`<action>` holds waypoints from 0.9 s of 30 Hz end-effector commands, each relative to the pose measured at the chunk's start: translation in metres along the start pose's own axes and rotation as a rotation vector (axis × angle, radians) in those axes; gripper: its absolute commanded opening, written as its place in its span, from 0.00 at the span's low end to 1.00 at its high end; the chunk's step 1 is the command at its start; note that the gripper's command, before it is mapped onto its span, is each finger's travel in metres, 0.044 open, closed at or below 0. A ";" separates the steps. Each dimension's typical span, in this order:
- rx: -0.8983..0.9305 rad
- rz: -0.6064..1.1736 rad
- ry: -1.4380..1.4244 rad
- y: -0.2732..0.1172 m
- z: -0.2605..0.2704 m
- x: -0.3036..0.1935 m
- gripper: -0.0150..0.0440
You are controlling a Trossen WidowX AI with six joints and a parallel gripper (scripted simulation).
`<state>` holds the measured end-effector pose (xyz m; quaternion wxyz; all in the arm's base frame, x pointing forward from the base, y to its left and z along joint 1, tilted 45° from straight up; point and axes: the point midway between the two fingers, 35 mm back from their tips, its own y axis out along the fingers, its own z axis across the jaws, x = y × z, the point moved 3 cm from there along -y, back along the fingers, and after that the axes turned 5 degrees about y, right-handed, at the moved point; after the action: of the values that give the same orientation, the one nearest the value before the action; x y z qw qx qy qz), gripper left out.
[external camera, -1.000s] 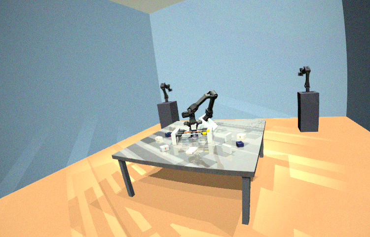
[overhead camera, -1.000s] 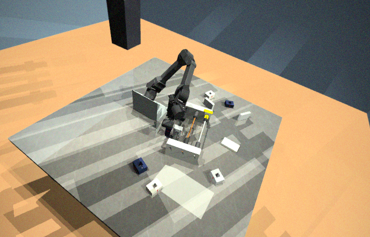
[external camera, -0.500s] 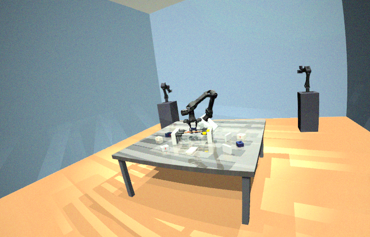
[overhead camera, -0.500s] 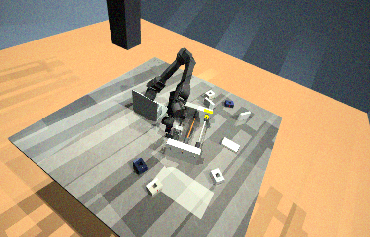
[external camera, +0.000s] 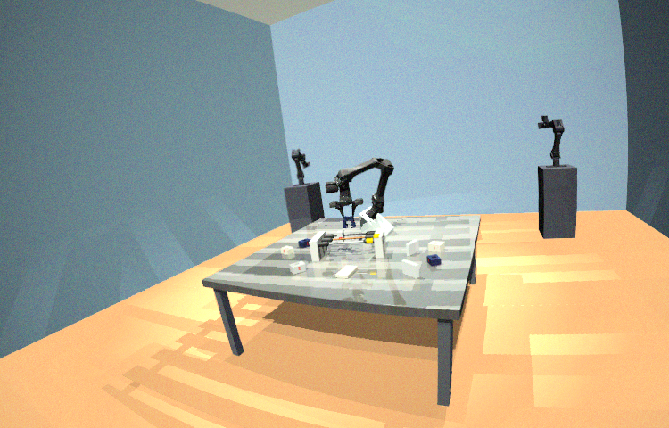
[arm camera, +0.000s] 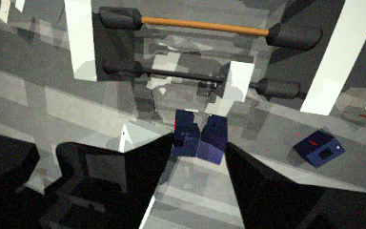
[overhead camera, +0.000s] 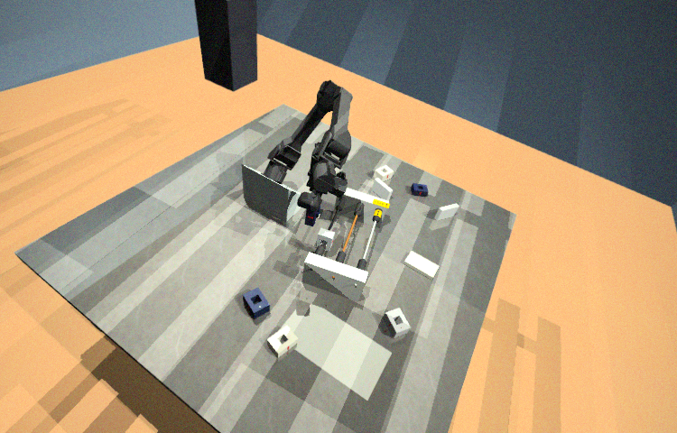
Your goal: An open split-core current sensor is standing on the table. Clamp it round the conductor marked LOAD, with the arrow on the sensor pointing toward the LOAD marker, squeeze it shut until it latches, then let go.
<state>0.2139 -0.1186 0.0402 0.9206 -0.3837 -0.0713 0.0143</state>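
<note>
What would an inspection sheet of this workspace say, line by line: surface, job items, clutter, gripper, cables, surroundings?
Surface: grey table, banded with light and shadow.
Job items: blue sensor, off the conductors; black, orange and white rods between two end plates; yellow marker, text unreadable.
Clutter: blue and white blocks with square holes, white slabs, standing panel.
Gripper: closed on the sensor.
Cables: no loose ones seen.
Surroundings: orange floor, blue walls, two more arms on pedestals.
</note>
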 end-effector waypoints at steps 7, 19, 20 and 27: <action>-0.012 0.002 -0.207 -0.010 -0.004 0.026 0.25; -0.020 0.005 -0.592 -0.015 -0.006 0.078 0.25; -0.020 0.005 -0.624 -0.015 -0.006 0.082 0.25; -0.021 0.005 -0.850 -0.014 -0.004 0.112 0.25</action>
<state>0.3134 -0.1238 0.0594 0.8237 -0.3607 -0.4074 0.1593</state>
